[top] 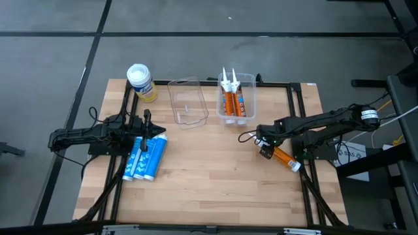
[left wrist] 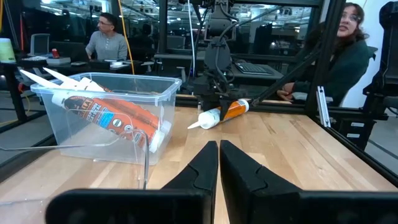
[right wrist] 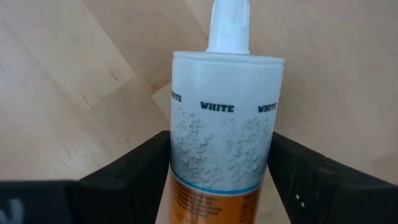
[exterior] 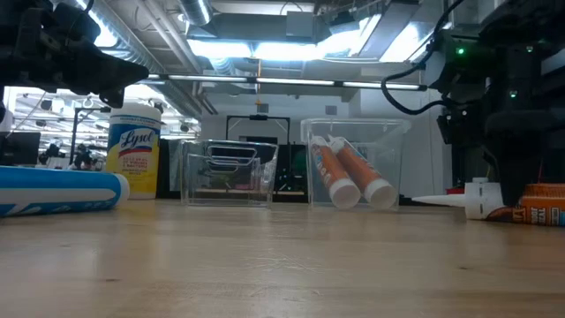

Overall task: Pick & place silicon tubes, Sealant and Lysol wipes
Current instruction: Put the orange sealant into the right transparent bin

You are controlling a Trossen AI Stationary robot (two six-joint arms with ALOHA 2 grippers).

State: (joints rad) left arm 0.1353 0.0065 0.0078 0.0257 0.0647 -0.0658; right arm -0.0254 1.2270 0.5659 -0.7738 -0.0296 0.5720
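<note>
While sweeping from the table's left edge: left gripper [top: 155, 128] pinched fully shut on nothing, parked just above three blue tubes with white caps [top: 145, 157] lying side by side. Behind them, at the far left corner, short yellow Lysol wipes canister with its wide white lid [top: 140, 81], upright. Next along, an empty clear plastic bin [top: 187, 102], then a second clear bin [top: 236, 99] holding two orange sealant tubes [top: 230, 101]. Far right, right gripper [top: 264, 149] spread wide, fingers [right wrist: 130, 168] straddling a white-and-orange sealant cartridge [right wrist: 224, 130] lying flat on the wood.
</note>
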